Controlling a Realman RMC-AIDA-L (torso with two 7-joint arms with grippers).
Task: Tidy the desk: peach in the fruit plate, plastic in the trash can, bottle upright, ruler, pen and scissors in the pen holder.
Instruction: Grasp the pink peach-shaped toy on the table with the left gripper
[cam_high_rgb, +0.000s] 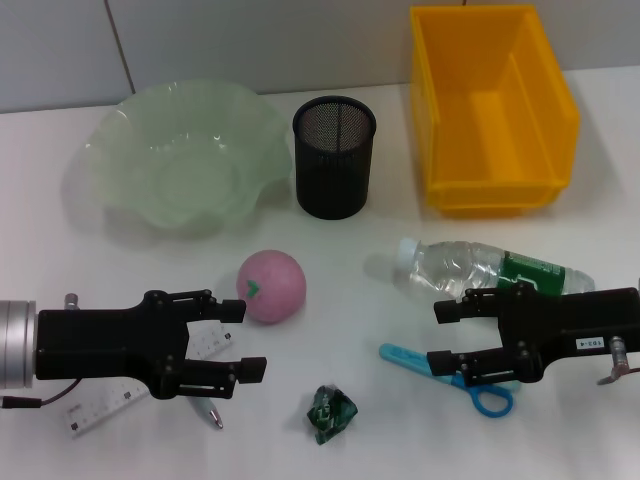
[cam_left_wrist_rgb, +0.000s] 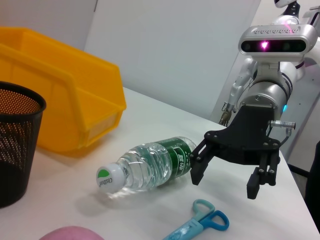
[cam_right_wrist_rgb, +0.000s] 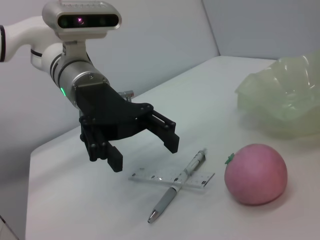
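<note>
Basically nothing done yet: peach (cam_high_rgb: 271, 285) sits on the worktop (cam_high_rgb: 330, 330) near the empty fruit plate (cam_high_rgb: 180, 160), water bottle (cam_high_rgb: 490, 270) on its side, crumpled plastic (cam_high_rgb: 331, 412), ruler (cam_right_wrist_rgb: 172, 178), pen (cam_right_wrist_rgb: 177, 185), scissors (cam_high_rgb: 450, 375) all loose. Pen holder (cam_high_rgb: 334, 156) and yellow bin (cam_high_rgb: 490, 110) are empty. Left pincer (cam_high_rgb: 235, 340) hovers agape over ruler and pen, right pincer (cam_high_rgb: 450, 335) agape over the scissors, both holding nothing.

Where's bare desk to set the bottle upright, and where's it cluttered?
Bare: between pen holder, peach and bottle; also left of the fruit plate. Crowded: front edge, where the open left hand hovers over ruler and pen, and the open right hand over scissors.
</note>
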